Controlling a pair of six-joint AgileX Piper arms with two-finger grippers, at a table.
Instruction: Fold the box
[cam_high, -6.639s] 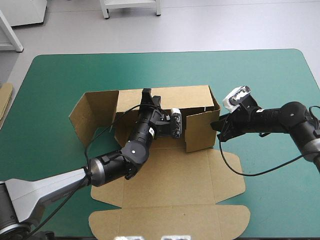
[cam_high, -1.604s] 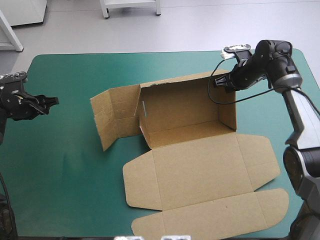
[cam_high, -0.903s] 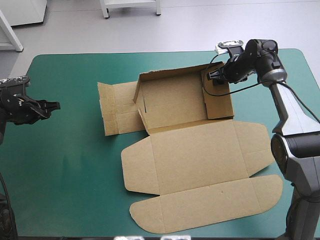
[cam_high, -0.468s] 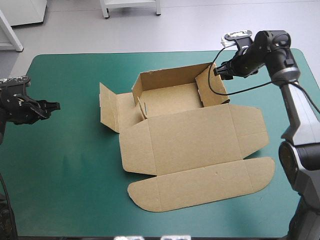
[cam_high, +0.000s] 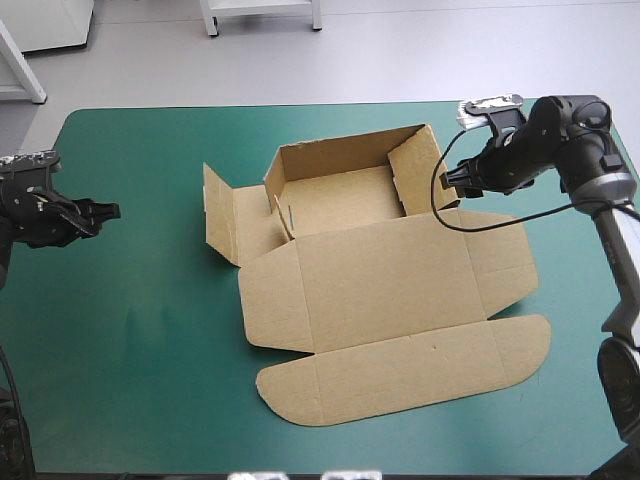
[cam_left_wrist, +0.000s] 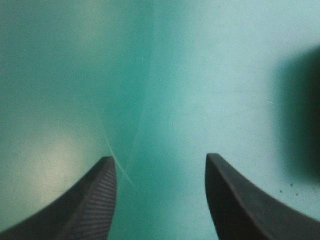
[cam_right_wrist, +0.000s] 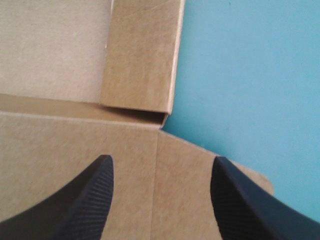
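The brown board box sits mid-way across the teal-green bench as a half-built tray. Its far wall and right wall stand up, the lid lies flat on the box's near side, and the left flap stands splayed outward, not tucked in. I judge the step in hand to be wall-raising, with the right side up and the left side waiting. The next move would call for a grip on the right flap with the right pincer, folding it over into the tray.

The right pincer hovers just beside the box's right wall, above the lid's corner. Its black fin-shaped fingers stand wide apart with nothing between them; whether they brush the board I cannot tell. The left pincer hangs well apart from the box, off its left side, equally spread and empty.
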